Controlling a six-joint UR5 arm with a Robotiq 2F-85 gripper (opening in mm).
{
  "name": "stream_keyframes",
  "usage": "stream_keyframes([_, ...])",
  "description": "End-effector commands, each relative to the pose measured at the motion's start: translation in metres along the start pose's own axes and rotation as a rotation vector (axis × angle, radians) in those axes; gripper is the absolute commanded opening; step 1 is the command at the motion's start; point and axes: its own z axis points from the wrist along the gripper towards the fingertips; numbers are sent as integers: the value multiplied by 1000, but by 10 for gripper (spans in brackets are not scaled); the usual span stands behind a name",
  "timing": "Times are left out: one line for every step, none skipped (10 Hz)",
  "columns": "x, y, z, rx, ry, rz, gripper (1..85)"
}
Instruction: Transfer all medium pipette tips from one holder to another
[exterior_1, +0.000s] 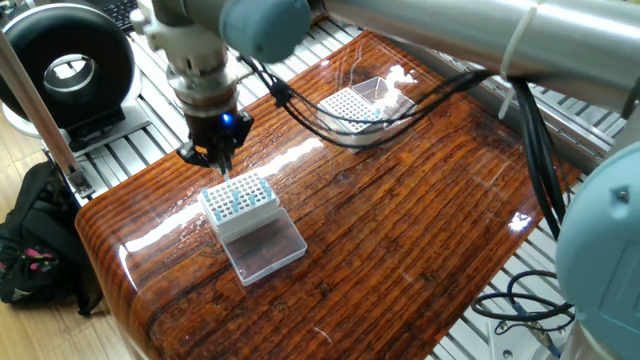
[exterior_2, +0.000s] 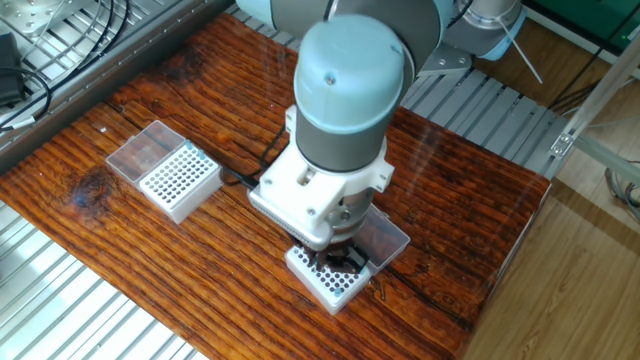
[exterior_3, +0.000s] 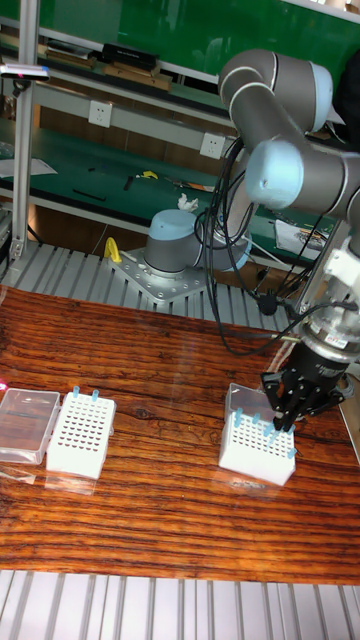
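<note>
Only a few tips (exterior_3: 84, 394) stood in the far holder (exterior_3: 81, 433), most remained beneath the claw (exterior_1: 219, 163), its grip unclear.

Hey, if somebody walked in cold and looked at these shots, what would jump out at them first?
Probably the big grey and blue robot arm bent low over the glossy wooden table, its gripper hovering just above a white tip holder that holds pale-blue pipette tips. A second white holder sits apart toward the table's other end.
</note>
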Motion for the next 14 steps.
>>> stream_keyframes([-9, -11, -31, 1, 0, -36, 87])
stream_keyframes([-9, -15, -39, -9, 9, -48, 83])
stream_keyframes([-8, -24, -48, -11, 22, -63, 80])
stream_keyframes([-9, -43, -56, 4, 36, -99, 70])
stream_keyframes([-9, -64, -58, 18, 43, -141, 67])
stream_keyframes([-7, -82, -55, 16, 48, -179, 67])
stream_keyframes([-3, -103, -52, 25, 51, -222, 67])
stream_keyframes([3, -127, -48, 28, 53, -266, 67])
stream_keyframes([8, -147, -46, 36, 55, -302, 70])
stream_keyframes([15, -166, -44, 45, 57, -333, 70])
stream_keyframes([24, -182, -40, 48, 57, -357, 70])
stream_keyframes([33, -200, -35, 57, 54, -388, 70])
stream_keyframes([38, -211, -33, 54, 52, -413, 70])
stream_keyframes([39, -218, -34, 48, 56, -431, 73])
